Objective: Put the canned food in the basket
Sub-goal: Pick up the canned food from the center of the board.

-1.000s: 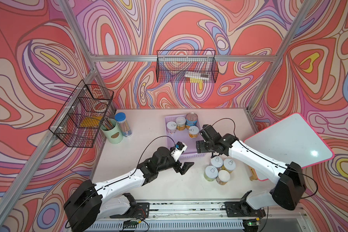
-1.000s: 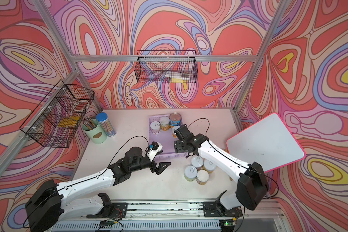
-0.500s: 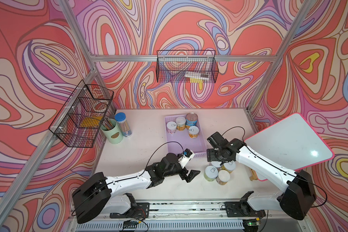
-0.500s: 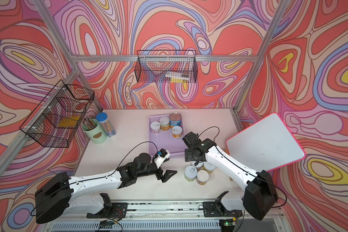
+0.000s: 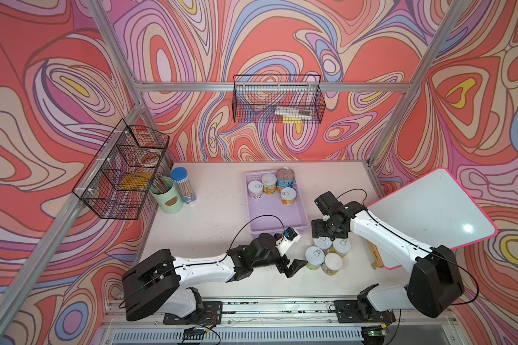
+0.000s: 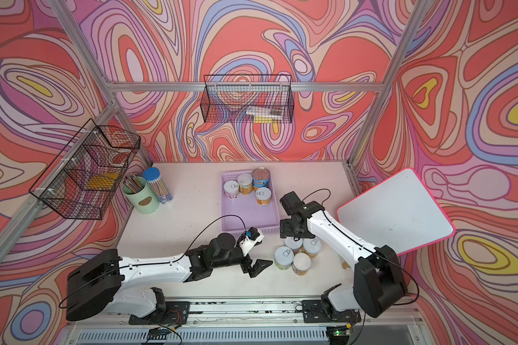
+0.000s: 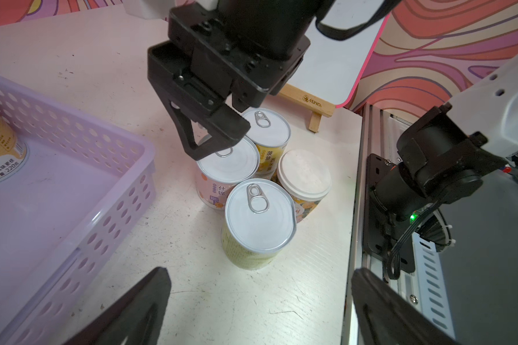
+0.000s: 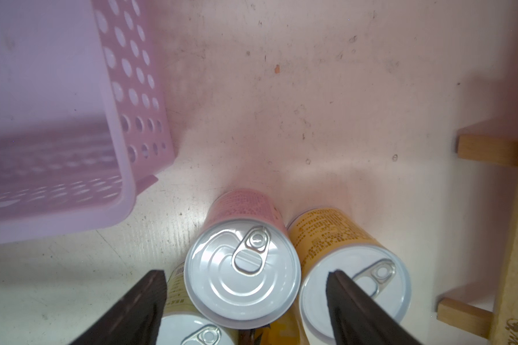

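The lilac basket (image 5: 272,215) (image 6: 250,215) lies mid-table with several cans of canned food at its far end, among them a taller blue-and-yellow one (image 5: 284,178). More canned food stands clustered on the table near the basket's near right corner: a green can (image 5: 314,257) (image 7: 259,221), a pink can (image 8: 243,265) (image 7: 226,170), a yellow can (image 5: 341,245) (image 8: 353,286) and a white-capped can (image 5: 333,263). My right gripper (image 5: 326,237) (image 8: 244,273) hovers open just above the pink can, a finger on each side. My left gripper (image 5: 290,265) (image 7: 260,277) is open beside the green can, holding nothing.
A pink-edged whiteboard (image 5: 431,215) on a wooden easel (image 7: 311,104) stands right of the cans. A mint pen cup (image 5: 166,195) and a blue-lidded pencil jar (image 5: 183,185) sit far left. Black wire baskets (image 5: 121,173) (image 5: 277,98) hang on the walls. The base rail (image 5: 251,304) borders the front edge.
My right gripper has come back from the basket's near edge to above the can cluster and opened wider. My left gripper has swung right, up to the green can.
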You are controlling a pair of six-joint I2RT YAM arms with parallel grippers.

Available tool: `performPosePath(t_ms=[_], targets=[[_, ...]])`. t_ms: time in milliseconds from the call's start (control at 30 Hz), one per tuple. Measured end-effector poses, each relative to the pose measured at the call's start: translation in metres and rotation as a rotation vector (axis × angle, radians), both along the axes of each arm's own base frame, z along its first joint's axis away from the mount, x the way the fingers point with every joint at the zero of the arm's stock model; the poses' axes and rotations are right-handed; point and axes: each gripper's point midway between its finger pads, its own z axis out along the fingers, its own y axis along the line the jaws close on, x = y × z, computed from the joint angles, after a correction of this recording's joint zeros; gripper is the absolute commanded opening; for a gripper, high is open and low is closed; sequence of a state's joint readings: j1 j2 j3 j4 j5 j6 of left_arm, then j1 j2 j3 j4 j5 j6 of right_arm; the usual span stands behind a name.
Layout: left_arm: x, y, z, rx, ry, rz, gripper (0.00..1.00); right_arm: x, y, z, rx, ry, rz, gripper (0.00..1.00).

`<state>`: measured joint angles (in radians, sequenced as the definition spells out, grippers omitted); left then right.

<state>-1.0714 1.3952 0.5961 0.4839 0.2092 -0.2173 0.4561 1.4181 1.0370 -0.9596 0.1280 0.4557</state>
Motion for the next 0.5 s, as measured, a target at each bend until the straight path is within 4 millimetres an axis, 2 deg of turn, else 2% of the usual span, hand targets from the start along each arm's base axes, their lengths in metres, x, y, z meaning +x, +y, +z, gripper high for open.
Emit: performPosePath(t_ms=[500], targets=[[0.001, -0.004, -0.002, 0.004, -0.007, 0.002, 0.99, 0.004, 0.004, -0.022, -0.013, 0.066, 0.036, 0.89]])
